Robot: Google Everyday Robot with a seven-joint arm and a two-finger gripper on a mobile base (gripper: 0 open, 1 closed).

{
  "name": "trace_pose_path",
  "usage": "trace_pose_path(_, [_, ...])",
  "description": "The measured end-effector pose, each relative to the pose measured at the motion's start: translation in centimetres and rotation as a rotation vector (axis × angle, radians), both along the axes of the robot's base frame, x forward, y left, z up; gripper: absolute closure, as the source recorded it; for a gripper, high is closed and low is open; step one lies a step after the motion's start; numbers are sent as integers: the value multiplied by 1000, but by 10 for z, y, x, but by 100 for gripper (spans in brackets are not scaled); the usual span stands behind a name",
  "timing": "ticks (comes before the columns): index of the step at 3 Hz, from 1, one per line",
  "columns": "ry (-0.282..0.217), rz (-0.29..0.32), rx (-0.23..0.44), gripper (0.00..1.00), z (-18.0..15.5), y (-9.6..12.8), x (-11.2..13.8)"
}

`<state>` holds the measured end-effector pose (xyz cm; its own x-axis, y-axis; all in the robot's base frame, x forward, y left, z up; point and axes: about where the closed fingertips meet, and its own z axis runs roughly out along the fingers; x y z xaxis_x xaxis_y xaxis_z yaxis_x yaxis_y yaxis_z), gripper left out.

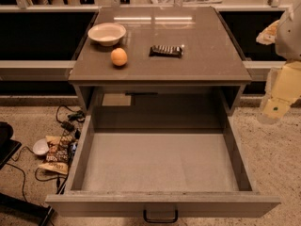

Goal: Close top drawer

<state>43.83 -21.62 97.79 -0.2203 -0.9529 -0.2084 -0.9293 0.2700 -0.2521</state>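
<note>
Standing at the open end of the cabinet, I saw the top drawer [160, 204] hanging far out toward me. Its deep grey box was bare inside and its black handle [160, 216] sat at the centre of the front panel. That panel ran left to right across my view, so closing it meant a push straight away from me, into the cabinet.

The gripper [275, 109], the pale yellow end of the arm, hovered off the drawer's right side, near the cabinet's front corner and apart from the side wall. Whether it was spread or closed I could not tell. The front panel lay to its left and well toward me, so I judged the arm would have to swing round to the outer face before any push could work.

On the brown countertop [211, 46] sat a white bowl [106, 33], an orange [119, 57] just in front of it, and a dark wrapped snack bar [166, 51] to the right. Down on the speckled floor to the left lay a chip bag [57, 149], black cables [66, 117] and a small white cup [40, 147].
</note>
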Motion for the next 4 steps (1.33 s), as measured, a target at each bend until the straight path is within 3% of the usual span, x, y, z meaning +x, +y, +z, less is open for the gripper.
trace_pose_path(1, [-5,2,-3,0,7,0,5])
trace_pose_path(2, [23,8,5,19,-4,2,1])
trace_pose_path(4, [115,-52,82,66,-70,-6,-69])
